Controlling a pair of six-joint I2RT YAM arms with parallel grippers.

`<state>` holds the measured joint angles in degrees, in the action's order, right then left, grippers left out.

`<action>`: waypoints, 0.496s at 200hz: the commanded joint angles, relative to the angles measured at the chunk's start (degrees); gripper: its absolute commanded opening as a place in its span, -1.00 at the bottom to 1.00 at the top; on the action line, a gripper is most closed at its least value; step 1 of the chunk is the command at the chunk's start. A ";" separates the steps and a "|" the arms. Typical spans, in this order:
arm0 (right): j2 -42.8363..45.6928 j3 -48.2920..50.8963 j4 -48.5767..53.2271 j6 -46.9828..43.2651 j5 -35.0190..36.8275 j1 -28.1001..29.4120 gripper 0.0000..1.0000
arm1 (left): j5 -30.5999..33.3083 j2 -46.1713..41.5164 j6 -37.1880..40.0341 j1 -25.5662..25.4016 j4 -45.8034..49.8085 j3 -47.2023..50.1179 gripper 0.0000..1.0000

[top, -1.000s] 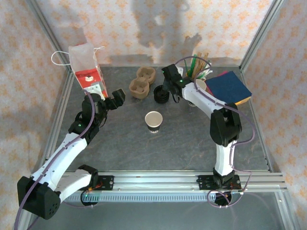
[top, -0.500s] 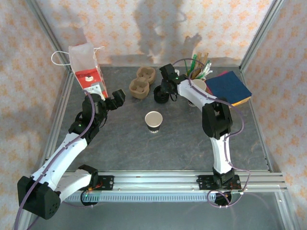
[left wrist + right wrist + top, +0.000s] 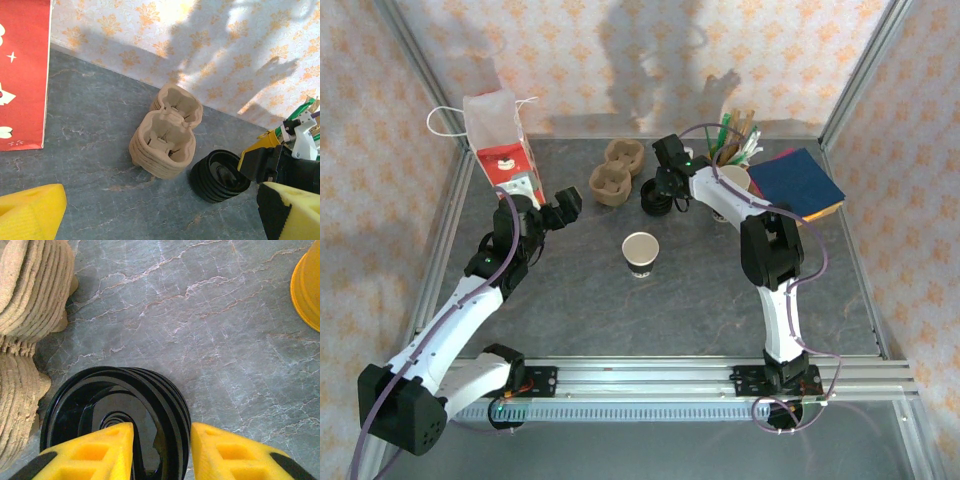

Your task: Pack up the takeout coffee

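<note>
The coffee cup [image 3: 640,250], black outside and pale inside, stands lidless mid-table, apart from both grippers. A stack of black lids [image 3: 655,198] [image 3: 220,175] [image 3: 150,390] lies behind it. My right gripper [image 3: 662,192] [image 3: 162,450] is down on the stack, one yellow finger inside the top lid and the other outside, closing on the rim. My left gripper [image 3: 567,205] [image 3: 160,205] hovers open and holds nothing, left of the lids. The red bag [image 3: 500,150] [image 3: 22,75] stands at the back left.
Stacked brown pulp carriers [image 3: 615,175] [image 3: 167,132] [image 3: 25,315] sit just left of the lids. Blue and red napkins [image 3: 798,182], a holder of stirrers [image 3: 735,135] and a pale cup [image 3: 738,180] crowd the back right. A yellow rim [image 3: 307,290] edges the right wrist view.
The right gripper has moved left and down onto the lid stack and stopped there. The left arm and the cup have barely moved.
</note>
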<state>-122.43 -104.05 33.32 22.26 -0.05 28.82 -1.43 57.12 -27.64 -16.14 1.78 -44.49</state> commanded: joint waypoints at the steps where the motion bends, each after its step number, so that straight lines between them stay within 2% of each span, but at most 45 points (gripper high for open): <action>1: -1.32 -0.28 0.95 0.15 0.63 -0.12 -0.31 | 0.11 0.00 -0.78 -0.34 0.07 0.38 0.98; 34: -1.43 -0.19 0.96 0.24 0.45 -0.17 -0.40 | -0.06 0.52 -0.66 -0.38 -0.02 -0.03 0.98; 99: -1.74 -0.12 1.04 0.25 0.45 -0.17 -0.41 | -0.63 1.40 -0.77 -0.38 -0.55 -0.42 0.98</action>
<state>-122.43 -104.05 33.32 22.41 -0.05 28.82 -1.45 58.33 -27.64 -16.14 1.78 -44.49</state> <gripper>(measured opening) 0.295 0.991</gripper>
